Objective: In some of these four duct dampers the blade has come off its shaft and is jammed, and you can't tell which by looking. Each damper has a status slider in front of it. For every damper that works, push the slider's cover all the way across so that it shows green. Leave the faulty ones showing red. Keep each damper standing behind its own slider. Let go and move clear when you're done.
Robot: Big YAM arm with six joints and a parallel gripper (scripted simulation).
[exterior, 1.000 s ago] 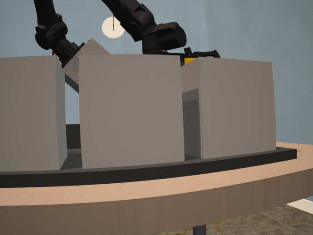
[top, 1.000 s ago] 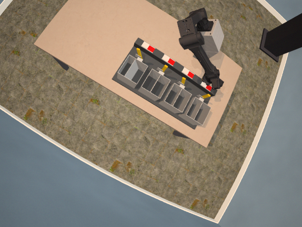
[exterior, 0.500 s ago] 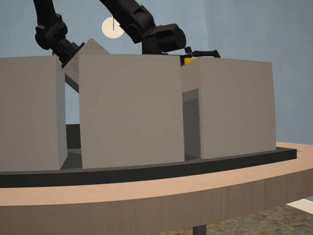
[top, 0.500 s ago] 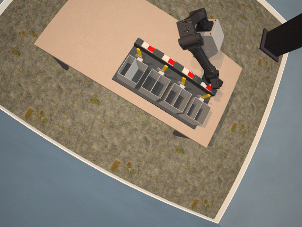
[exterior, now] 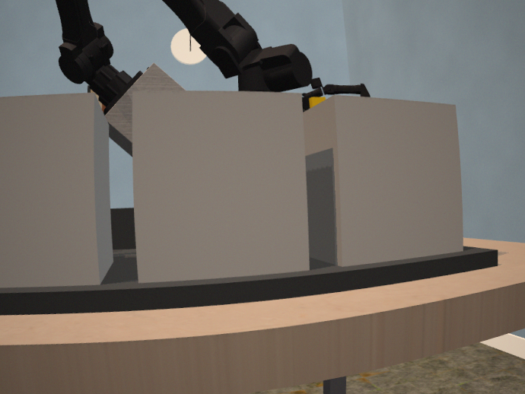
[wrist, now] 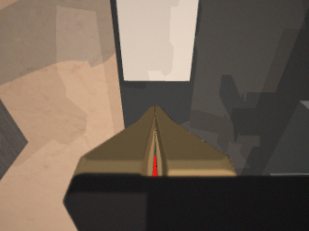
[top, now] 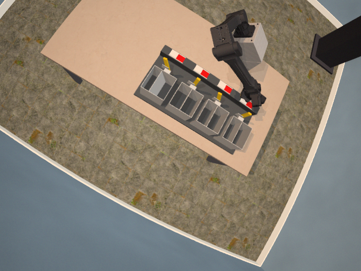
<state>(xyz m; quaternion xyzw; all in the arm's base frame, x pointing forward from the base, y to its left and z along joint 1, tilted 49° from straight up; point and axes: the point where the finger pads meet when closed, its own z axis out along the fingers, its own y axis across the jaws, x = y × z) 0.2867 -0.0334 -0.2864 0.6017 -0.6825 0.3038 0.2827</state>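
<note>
Since the fingers are pressed together with nothing between them, the gripper (wrist: 154, 133) looks set up as a pusher, parked low at the covered (top: 249, 104) end of the last slider, its cover (wrist: 156, 39) just ahead, green not showing.
</note>
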